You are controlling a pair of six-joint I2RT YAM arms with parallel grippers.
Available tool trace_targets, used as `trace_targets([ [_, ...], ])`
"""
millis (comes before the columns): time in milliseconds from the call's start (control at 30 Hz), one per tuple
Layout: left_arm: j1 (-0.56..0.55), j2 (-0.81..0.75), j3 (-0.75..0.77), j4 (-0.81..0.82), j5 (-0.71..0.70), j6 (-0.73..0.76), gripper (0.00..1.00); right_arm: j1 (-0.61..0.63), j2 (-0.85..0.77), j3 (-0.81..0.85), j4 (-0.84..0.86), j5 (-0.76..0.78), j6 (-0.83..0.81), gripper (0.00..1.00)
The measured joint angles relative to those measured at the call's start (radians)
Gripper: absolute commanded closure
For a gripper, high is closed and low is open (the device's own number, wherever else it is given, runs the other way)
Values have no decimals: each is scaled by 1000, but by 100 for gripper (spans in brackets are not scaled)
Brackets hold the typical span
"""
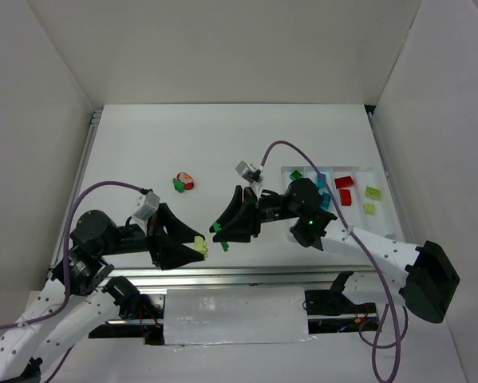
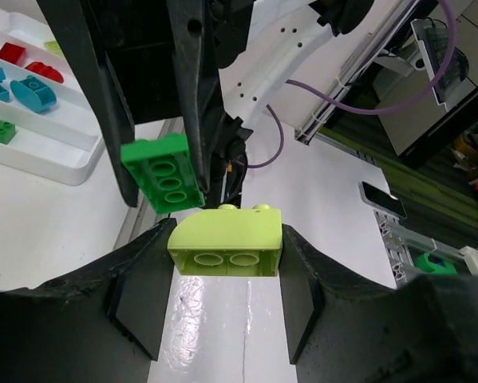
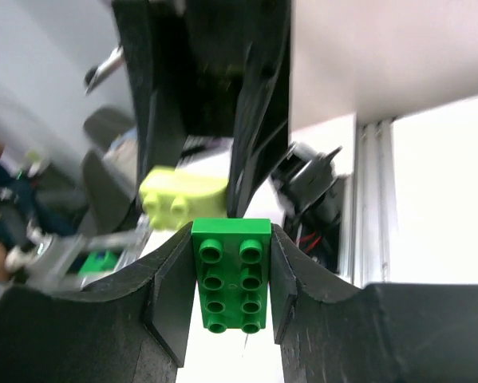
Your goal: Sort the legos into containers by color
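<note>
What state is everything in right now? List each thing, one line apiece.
left gripper: shut on the pale yellow-green brick
right gripper: shut on the green brick
pale yellow-green brick: clamped between the left fingers, not yet sorted
green brick: clamped between the right fingers, not yet sorted
tray: partly filled, one colour per compartment
loose bricks: clustered on the table, unsorted
</note>
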Motion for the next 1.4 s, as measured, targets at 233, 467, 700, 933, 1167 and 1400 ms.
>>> trace_targets([
  [233,0,9,14,-76,-73,32,100,-56,-105,1,-292,125,-158,100],
  [467,0,56,100,-267,-349,68,100,-414,51,153,-760,695,-204,100],
  [700,0,89,105,-349,-488,70,100,-614,318,201,-1054,985,-182,93],
  [933,0,93,105,-368,-504,71,100,-615,387,278,-1101,1017,-190,81],
  [1167,0,104,105,-371,-501,72,100,-614,416,300,-1101,1012,-193,43],
  [1400,0,105,105,-371,-500,72,100,-611,426,304,-1107,1008,-200,25],
])
